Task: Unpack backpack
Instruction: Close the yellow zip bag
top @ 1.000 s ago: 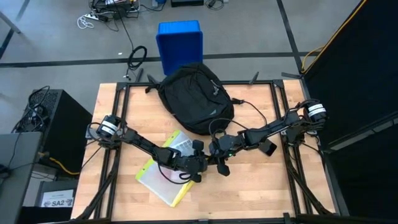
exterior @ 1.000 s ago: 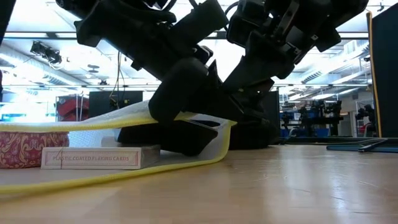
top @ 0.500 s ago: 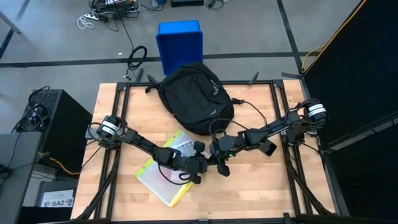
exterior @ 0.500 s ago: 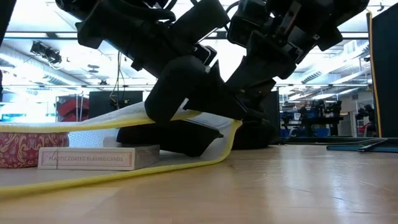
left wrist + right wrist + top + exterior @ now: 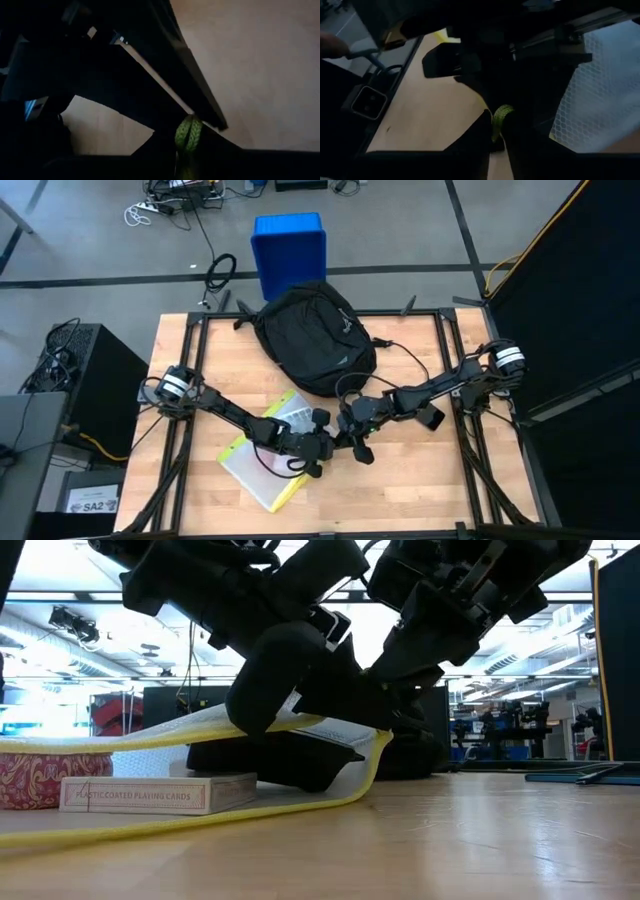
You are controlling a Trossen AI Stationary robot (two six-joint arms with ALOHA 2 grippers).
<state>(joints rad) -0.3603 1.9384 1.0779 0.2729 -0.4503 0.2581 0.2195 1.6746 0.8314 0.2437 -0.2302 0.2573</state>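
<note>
Wooden table (image 5: 420, 480) fills the lower centre of the high view. Black backpack (image 5: 312, 338) lies at its upper centre, below a blue bin (image 5: 288, 248). A yellow-edged mesh pouch (image 5: 262, 462) lies at lower centre; a card box (image 5: 135, 795) is seen inside it. Left end effector (image 5: 318, 457) is clamped on the pouch edge; right end effector (image 5: 358, 448), just beside, cannot be judged.

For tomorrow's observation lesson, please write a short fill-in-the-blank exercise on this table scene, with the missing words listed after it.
1. Beyond the far edge of the table, behind the backpack, stands a bin coloured ____.
2. The mesh pouch on the table has a ____ border.
3. The left gripper is shut on the pouch's ____.
4. In the low view, the box inside the pouch holds playing ____.

Missing words: blue; yellow; edge; cards
</note>
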